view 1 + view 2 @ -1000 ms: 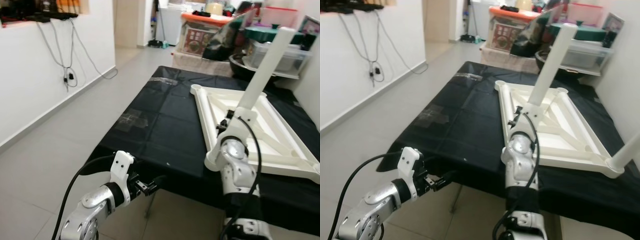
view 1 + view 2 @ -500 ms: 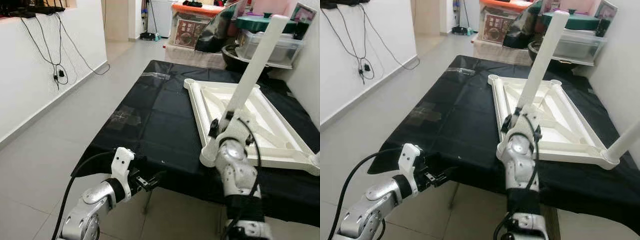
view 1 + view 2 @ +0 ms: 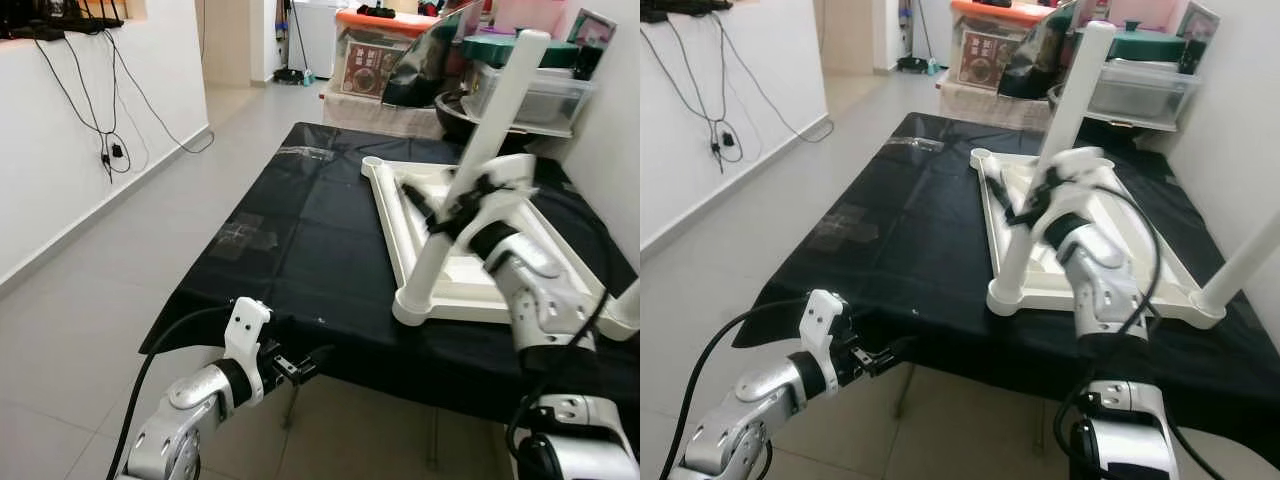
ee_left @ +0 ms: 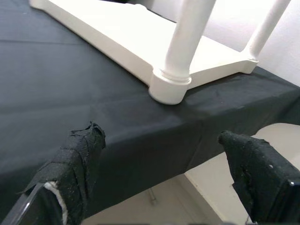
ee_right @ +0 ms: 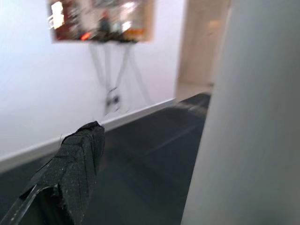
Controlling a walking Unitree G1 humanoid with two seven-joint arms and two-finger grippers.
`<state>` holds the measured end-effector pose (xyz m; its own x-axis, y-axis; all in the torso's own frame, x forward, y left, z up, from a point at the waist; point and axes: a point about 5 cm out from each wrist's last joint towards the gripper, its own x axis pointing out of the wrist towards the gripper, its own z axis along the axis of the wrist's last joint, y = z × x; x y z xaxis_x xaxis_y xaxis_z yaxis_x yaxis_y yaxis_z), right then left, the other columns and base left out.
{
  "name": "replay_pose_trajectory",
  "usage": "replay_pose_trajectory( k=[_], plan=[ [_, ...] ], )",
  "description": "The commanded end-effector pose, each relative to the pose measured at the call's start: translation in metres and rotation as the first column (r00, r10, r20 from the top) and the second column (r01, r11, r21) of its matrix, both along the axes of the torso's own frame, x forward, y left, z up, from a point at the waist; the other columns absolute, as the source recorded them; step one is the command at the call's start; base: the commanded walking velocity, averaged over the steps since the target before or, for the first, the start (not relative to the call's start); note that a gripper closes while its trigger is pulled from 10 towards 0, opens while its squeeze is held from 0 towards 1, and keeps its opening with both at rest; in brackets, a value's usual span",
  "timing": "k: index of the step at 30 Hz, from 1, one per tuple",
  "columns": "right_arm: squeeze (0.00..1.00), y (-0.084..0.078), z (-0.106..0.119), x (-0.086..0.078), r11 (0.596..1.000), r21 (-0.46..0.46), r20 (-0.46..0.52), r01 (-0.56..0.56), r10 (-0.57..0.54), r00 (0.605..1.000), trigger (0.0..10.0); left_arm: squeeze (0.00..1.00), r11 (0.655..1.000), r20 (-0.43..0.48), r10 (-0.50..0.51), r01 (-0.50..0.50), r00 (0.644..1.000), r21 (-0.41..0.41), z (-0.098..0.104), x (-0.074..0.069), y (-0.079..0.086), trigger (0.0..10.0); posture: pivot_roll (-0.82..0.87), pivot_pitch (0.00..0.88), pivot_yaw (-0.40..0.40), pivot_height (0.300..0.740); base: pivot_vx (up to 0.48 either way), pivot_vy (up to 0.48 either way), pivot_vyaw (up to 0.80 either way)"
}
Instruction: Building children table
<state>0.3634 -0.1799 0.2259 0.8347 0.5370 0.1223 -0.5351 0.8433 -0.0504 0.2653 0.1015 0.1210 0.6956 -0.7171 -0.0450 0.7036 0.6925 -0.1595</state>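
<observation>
Left wrist view looks past two spread black fingers (image 4: 77, 159), wrapped in frayed tape and pinching nothing, toward the draped edge of a black cloth (image 3: 300, 250). In the head views the left gripper (image 3: 300, 362) hangs low, just below that near edge, at the end of a silver arm with a black cable looping off it.

On the cloth lies the white children's table (image 3: 440, 290), turned upside down. It is smooth moulded plastic: a rectangular frame with raised ribs crossing diagonally inside it and a round socket at each corner. A round white leg (image 3: 470, 180) stands in the near socket, leaning slightly. A second leg (image 3: 1250, 260) rises from the near right corner.

The right gripper (image 3: 430, 212) is up at the first leg, about halfway along it, blurred. In the right wrist view one taped finger (image 5: 75, 168) shows with the pale leg filling the space just beside it; whether the fingers are clamped on the leg cannot be told.

Beyond the far end of the cloth stand storage things: a box with an orange lid (image 3: 375, 65) and a printed front, and a clear plastic tub (image 3: 530, 95) whose contents cannot be made out. A white wall (image 3: 60, 170) with dangling cables runs along the left above pale floor tiles (image 3: 120, 260).
</observation>
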Motion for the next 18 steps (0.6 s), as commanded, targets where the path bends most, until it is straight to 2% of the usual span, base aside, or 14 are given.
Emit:
replay_pose_trajectory(
  k=[1,2,5,6,7,8,9,11,13,14,15,16,17,18],
  plan=[
    [0.0,0.023,-0.008,0.0,0.992,-0.04,-0.031,-0.122,0.121,0.992,10.0,0.0,1.0,-0.001,0.003,-0.003,1.0,0.003,-0.002,0.001,-0.002,10.0,0.07,0.0,-0.104,0.74,0.0,0.0,0.0],
    [0.0,0.047,-0.01,0.002,0.966,-0.072,-0.041,-0.25,0.247,0.968,10.0,0.0,1.0,-0.003,0.004,-0.004,1.0,0.004,-0.003,0.0,-0.002,10.0,0.09,0.0,-0.12,0.74,0.0,0.0,0.0],
    [0.0,0.062,-0.01,0.002,0.937,-0.084,-0.036,-0.338,0.336,0.941,10.0,0.0,1.0,-0.003,0.009,-0.009,1.0,0.004,-0.003,-0.001,-0.001,10.0,0.1,0.0,-0.129,0.74,0.0,0.0,0.0],
    [0.0,0.066,-0.009,0.001,0.926,-0.082,-0.029,-0.368,0.367,0.93,6.3,0.0,1.0,-0.002,0.013,-0.013,1.0,0.004,-0.003,-0.002,-0.001,10.0,0.1,0.0,-0.129,0.74,0.0,0.0,0.0],
    [0.0,0.066,-0.009,0.001,0.926,-0.082,-0.029,-0.368,0.367,0.93,6.3,0.0,1.0,-0.002,0.013,-0.013,1.0,0.004,-0.003,-0.002,-0.001,10.0,0.1,0.0,-0.129,0.74,0.0,0.0,0.0],
    [0.0,0.07,-0.008,0.0,0.906,-0.082,-0.027,-0.416,0.415,0.909,3.5,0.0,1.0,-0.001,0.02,-0.02,1.0,0.004,-0.003,-0.002,0.001,10.0,0.1,0.0,-0.133,0.74,0.0,0.0,0.0],
    [0.0,0.073,-0.01,-0.002,0.885,-0.094,-0.031,-0.456,0.456,0.89,0.0,0.0,1.0,-0.002,0.026,-0.026,1.0,0.005,-0.003,-0.003,0.003,10.0,0.11,0.0,-0.137,0.74,0.0,0.0,0.0],
    [0.0,0.074,-0.013,-0.003,0.868,-0.109,-0.041,-0.485,0.483,0.874,0.0,0.0,1.0,-0.003,0.03,-0.03,1.0,0.006,-0.004,-0.003,0.004,10.0,0.11,0.0,-0.137,0.74,0.0,0.0,0.0],
    [0.0,0.073,-0.02,0.0,0.881,-0.125,-0.077,-0.457,0.45,0.889,0.0,0.0,0.999,-0.005,0.031,-0.031,1.0,0.006,-0.005,-0.004,0.004,10.0,0.11,0.0,-0.138,0.74,0.0,0.0,0.0],
    [0.0,0.071,-0.027,0.004,0.909,-0.137,-0.108,-0.395,0.382,0.918,0.0,0.0,1.0,-0.007,0.031,-0.031,0.999,0.005,-0.005,-0.005,0.003,10.0,0.1,0.0,-0.135,0.74,0.0,0.0,0.0],
    [0.0,0.063,-0.035,0.014,0.966,-0.147,-0.156,-0.212,0.189,0.97,0.0,0.0,1.0,-0.008,0.03,-0.03,1.0,0.005,-0.006,-0.006,0.002,10.0,0.09,0.0,-0.134,0.74,0.0,0.0,0.0],
    [0.0,0.063,-0.035,0.014,0.966,-0.147,-0.156,-0.212,0.189,0.97,0.0,0.0,1.0,-0.008,0.03,-0.03,1.0,0.005,-0.006,-0.006,0.002,10.0,0.09,0.0,-0.134,0.74,0.0,0.0,0.0],
    [0.0,0.054,-0.042,0.022,0.987,-0.153,-0.194,-0.042,0.012,0.981,0.0,0.0,1.0,-0.009,0.028,-0.028,1.0,0.003,-0.006,-0.006,0.001,10.0,0.09,0.0,-0.134,0.74,0.0,0.0,0.0],
    [0.0,0.04,-0.048,0.028,0.978,-0.131,-0.236,0.159,-0.187,0.954,0.0,0.0,1.0,-0.011,0.027,-0.027,1.0,0.001,-0.006,-0.006,0.0,10.0,0.09,0.0,-0.13,0.74,0.0,0.0,0.0]
  ],
)
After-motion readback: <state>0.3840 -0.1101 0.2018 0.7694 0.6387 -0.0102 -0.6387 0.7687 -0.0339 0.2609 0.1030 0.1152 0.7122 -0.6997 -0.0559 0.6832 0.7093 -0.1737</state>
